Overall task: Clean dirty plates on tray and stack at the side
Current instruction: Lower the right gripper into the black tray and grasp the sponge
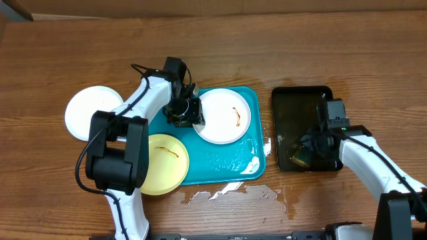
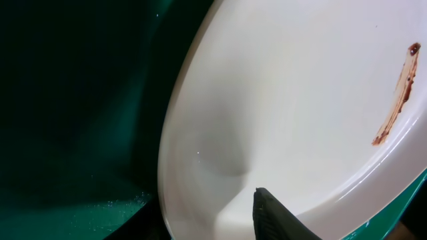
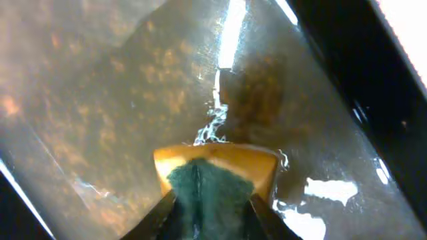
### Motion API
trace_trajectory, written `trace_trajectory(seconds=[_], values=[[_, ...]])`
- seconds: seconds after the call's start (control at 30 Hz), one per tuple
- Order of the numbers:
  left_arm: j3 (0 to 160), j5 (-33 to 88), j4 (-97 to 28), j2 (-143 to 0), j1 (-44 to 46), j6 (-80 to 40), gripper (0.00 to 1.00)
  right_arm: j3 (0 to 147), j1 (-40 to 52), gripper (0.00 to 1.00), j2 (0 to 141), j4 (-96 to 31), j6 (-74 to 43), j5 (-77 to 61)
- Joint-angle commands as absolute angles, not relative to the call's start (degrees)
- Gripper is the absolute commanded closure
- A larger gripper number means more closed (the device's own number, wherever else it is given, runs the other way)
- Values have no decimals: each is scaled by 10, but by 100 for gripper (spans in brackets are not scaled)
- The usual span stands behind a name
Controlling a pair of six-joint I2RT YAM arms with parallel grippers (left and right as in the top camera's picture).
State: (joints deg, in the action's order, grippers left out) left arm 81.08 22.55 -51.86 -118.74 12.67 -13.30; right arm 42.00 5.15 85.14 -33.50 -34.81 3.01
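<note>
- On the turquoise tray (image 1: 227,160), in the middle of the table (image 1: 67,53), lies the smeared white plate (image 1: 225,115). The step in hand is, I judge, the wiping of this plate, and it has not begun.
- The left gripper (image 1: 185,112) is at the left edge of this plate. In the left wrist view one finger (image 2: 273,217) lies on the inner face, close to the rim. The other finger is hidden underneath, so it looks like a pinch on the rim to hold the plate steady.
- The right gripper (image 1: 313,148) is down in the black tray (image 1: 300,110), which holds shallow water. Its fingers press on both sides of a sponge (image 3: 215,175), yellow with a green scrubbing side.
- The next move, as I see it, calls for lifting the wet sponge out of the black tray, carrying it across to the turquoise tray, and pressing it on the smear while the left gripper keeps the plate from sliding.
- The smeared white plate is round and shallow, with one thin brown streak (image 2: 397,100) on its right part. The rest looks clean and glossy.
- The yellow plate (image 1: 163,167) rests on the lower left corner of the turquoise tray, partly over the rim, and carries a thin dark streak too.
- A second white plate (image 1: 90,112) lies on the table left of the tray, with no mark that I can see. I take this as the place for the stack.
- Some water and foam (image 1: 233,190) is spilled on the table just in front of the tray.
</note>
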Motion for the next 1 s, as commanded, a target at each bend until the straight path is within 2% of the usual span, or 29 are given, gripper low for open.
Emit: trace_trajectory(seconds=[0.0,0.03,0.07,0.2,0.33,0.5,0.63,0.83,0.97], values=[[805,221,-518,-1197,128,-119,60,420,53,69,850,-301,-301,38],[805,221,-518,-1197,128,-119,60,420,53,48,850,-294,-299,38],[805,221,-518,-1197,128,-119,60,420,53,38,850,-287,-299,38],[805,220,-518,-1197,128,-119,60,421,53,26,850,-288,-300,38],[805,218,-518,-1197,128,-120,59,421,53,26,850,-326,-300,28],[805,160,-513,-1197,129,-130,58,418,53,26,850,-348,-300,8],[805,157,-498,-1197,131,-134,56,416,53,34,850,-349,-300,8],[805,134,-482,-1197,147,-155,56,399,56,35,850,-346,-300,8],[805,116,-477,-1197,164,-172,58,383,66,41,850,-329,-300,8]])
